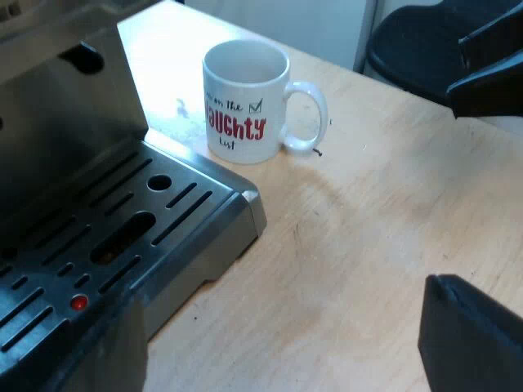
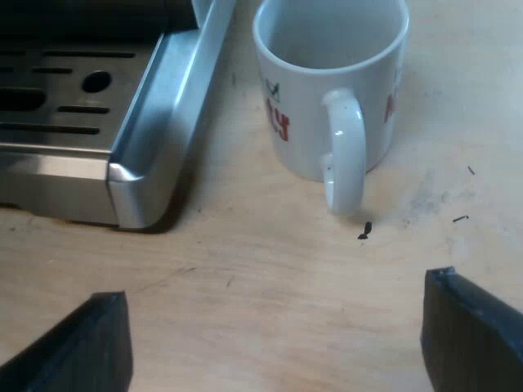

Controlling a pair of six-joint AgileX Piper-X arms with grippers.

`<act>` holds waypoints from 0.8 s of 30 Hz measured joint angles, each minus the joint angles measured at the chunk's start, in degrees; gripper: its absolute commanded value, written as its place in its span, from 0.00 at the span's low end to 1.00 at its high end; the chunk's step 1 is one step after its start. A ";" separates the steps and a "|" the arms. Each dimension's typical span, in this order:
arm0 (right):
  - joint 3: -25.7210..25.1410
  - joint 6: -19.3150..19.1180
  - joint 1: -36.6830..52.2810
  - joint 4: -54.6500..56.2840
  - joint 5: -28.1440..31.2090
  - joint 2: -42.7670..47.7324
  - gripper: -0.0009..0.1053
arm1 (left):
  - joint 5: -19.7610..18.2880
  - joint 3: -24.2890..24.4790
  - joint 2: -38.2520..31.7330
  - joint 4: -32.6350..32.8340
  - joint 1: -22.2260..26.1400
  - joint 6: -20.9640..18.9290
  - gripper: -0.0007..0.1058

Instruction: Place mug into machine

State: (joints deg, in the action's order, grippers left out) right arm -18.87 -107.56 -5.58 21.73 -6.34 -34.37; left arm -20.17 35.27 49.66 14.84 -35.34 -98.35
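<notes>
A white mug point(image 1: 245, 98) with red "naughty list" lettering stands upright and empty on the wooden table, close beside the corner of the espresso machine's metal drip tray point(image 1: 122, 220). My left gripper point(image 1: 286, 359) is open over the bare table in front of the tray, well short of the mug. In the right wrist view the mug point(image 2: 335, 73) turns its handle point(image 2: 347, 155) towards my right gripper point(image 2: 278, 351), which is open and low over the table a short way from the handle. The right arm's black gripper point(image 1: 490, 69) also shows to the right of the mug in the left wrist view.
The drip tray point(image 2: 73, 106) has slots, a round hole and a small red button point(image 1: 78, 302). Small dark crumbs point(image 2: 364, 232) lie on the wooden table point(image 1: 368, 245) near the mug's handle. A dark chair seat point(image 1: 409, 41) sits past the table's edge.
</notes>
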 measured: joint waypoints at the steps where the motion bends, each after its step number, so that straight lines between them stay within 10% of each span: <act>1: 0.63 0.00 0.00 -1.46 0.13 0.00 0.69 | 0.00 0.00 0.12 0.00 0.00 0.00 0.66; 13: 18.78 5.89 0.00 -32.23 5.72 0.00 0.69 | 0.00 0.00 0.14 -0.07 0.00 0.00 0.66; 24: 19.50 6.01 0.00 -44.56 7.51 -11.40 0.69 | 0.00 0.00 0.14 -0.07 0.00 0.00 0.66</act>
State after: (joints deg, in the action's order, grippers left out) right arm 0.63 -101.55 -5.58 -22.83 1.17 -45.78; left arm -20.17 35.27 49.80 14.77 -35.34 -98.35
